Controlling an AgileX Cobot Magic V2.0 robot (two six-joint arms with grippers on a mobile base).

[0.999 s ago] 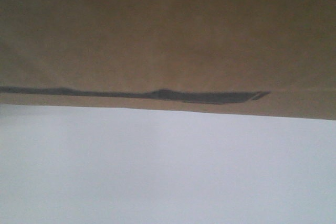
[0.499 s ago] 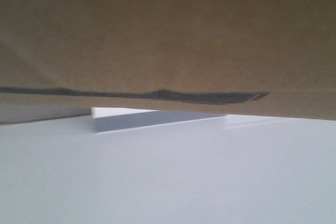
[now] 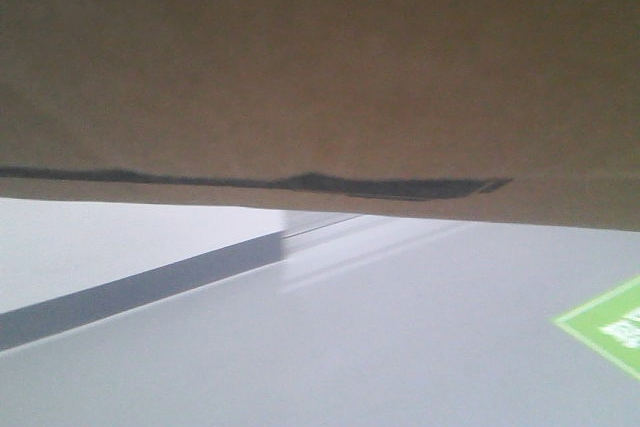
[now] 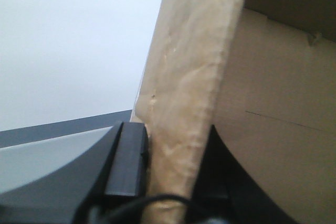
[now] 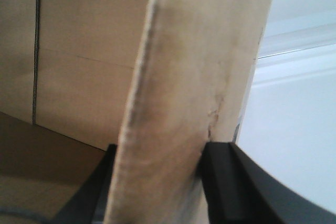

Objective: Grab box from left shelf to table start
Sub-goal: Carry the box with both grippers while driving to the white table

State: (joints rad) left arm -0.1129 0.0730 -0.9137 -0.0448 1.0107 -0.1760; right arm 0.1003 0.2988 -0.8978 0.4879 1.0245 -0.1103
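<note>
So, your large brown corrugated cardboard box point(image 3: 320, 67) is up in the air between both arms. In the front view it fills the whole upper half, so close it's blurry, with a thin black printed stripe point(image 3: 380, 187) running along near its lower edge. Below it you get the pale grey floor point(image 3: 400, 347), a corner of a bright green sign point(image 3: 610, 327) at the right edge, and a dark grey band point(image 3: 130, 297) slanting across the lower left with something white above it. I can't tell what that white bit is.

In the left wrist view, your left gripper point(image 4: 170, 166) is clamped onto a thick cardboard panel of the box, with one black finger point(image 4: 126, 161) pressed against its outer face and the other tucked in shadow on the inner side.

It's the same on the other side. The right gripper point(image 5: 160, 177) pinches its own cardboard panel, with a black finger point(image 5: 226, 182) tight against it on the right and the other touching it on the left. The box's inside wall sits behind.
</note>
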